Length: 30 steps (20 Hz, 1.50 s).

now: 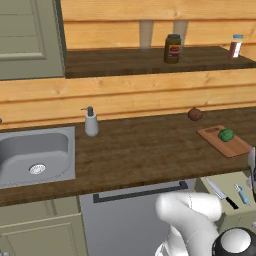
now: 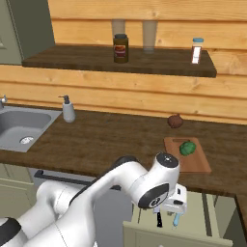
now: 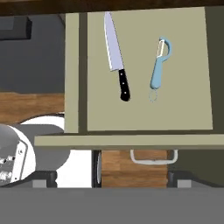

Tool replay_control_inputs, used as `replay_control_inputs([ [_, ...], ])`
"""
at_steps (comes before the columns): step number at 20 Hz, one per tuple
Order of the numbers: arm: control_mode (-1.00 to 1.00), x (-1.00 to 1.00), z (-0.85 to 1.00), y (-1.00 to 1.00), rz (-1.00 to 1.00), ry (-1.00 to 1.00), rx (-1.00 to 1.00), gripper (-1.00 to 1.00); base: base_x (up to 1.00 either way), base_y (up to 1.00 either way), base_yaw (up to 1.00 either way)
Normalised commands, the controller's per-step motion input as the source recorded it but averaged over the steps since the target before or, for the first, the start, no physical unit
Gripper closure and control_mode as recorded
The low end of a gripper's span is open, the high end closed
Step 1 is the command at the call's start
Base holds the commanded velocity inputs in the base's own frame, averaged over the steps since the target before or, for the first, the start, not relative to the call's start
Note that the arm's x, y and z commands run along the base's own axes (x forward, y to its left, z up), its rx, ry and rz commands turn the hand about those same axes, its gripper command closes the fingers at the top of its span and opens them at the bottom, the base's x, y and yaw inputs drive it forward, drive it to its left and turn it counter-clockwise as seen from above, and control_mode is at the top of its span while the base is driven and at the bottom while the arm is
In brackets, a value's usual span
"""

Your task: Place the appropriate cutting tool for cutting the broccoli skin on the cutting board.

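Observation:
The knife [image 3: 116, 54], silver blade and black handle, lies in an open drawer [image 3: 188, 96] below the counter, blade tip toward the counter. A small pale blue tool [image 3: 158, 70] lies beside it. My gripper [image 3: 111, 178] hovers above the drawer's front, open and empty, its fingertips [image 3: 47, 177] wide apart. From the base the knife [image 1: 222, 194] shows in the drawer [image 1: 227, 181], and my hand [image 2: 172, 207] hangs over it. The green broccoli [image 1: 226, 134] sits on the cutting board [image 1: 237, 147] on the counter; both also show at the right, broccoli [image 2: 187, 148] on board [image 2: 197, 164].
A brown roundish lump [image 1: 195, 114] lies behind the board. A soap dispenser [image 1: 90, 122] stands by the sink [image 1: 35, 155]. A jar [image 1: 172, 48] and a spice bottle [image 1: 235, 46] stand on the upper shelf. A dishwasher handle [image 1: 140, 192] runs under the counter.

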Motion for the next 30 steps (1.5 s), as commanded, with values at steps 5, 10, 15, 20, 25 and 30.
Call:
replay_control_inputs([
  [5,-1.00,0.00,-0.39,-0.16,0.00,0.09,0.01,-1.00,0.00,0.00,0.00],
  [10,-1.00,0.00,-0.24,-0.31,0.00,0.00,0.07,-1.00,0.00,0.00,0.00],
  [15,-1.00,0.14,-0.26,-0.23,0.00,0.00,0.05,-1.00,0.00,0.00,0.00],
  [20,-1.00,0.29,-0.27,-0.21,0.00,0.00,0.06,-1.00,0.00,0.00,0.00],
  [25,-1.00,0.21,-0.33,-0.09,0.00,0.04,0.03,-1.00,0.00,0.00,0.00],
  [30,-1.00,0.22,-0.44,0.00,0.00,0.08,0.02,-1.00,0.00,0.00,0.00],
])
